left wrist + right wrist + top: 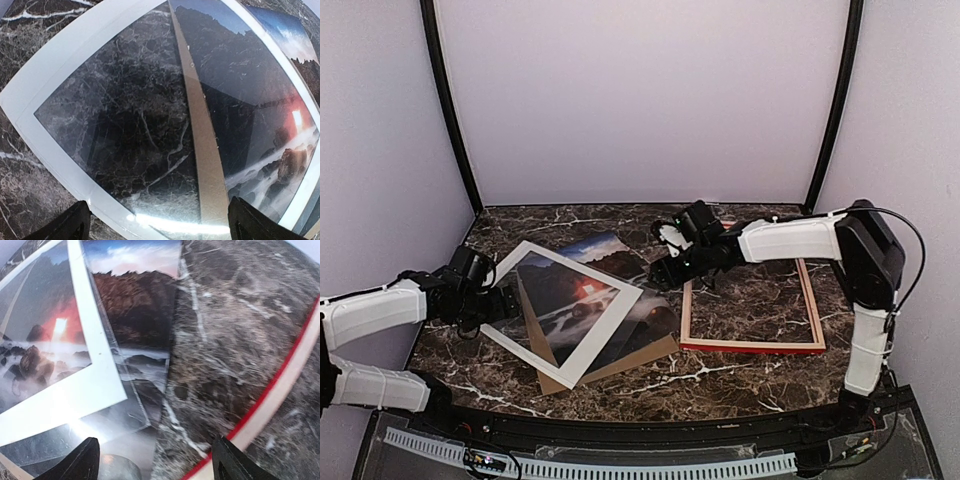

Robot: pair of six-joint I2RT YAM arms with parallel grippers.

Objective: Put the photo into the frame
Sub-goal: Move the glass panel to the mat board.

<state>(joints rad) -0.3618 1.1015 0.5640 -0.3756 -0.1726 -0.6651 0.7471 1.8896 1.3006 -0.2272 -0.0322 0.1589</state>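
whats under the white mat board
Under the white mat board lies the photo, skewed, its bluish corner poking out on the far side. Beneath, a brown backing board shows along the near edge. Bare table shows through the window's left part. The rest of the window shows the photo and a strip of the board.

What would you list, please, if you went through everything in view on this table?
photo: one, dark with a red-orange glow and a blue edge, middle of the table, partly under the mat
mat: one, white, turned at an angle, lying over the photo
backing board: one, brown, under the photo and mat, near edge showing
frame: one, red and pale wood, flat on the right, only marble inside it
table: one, dark brown marble with white veins
left gripper: one, black, open, at the mat's left edge
right gripper: one, black, open, over the photo's right edge, beside the frame
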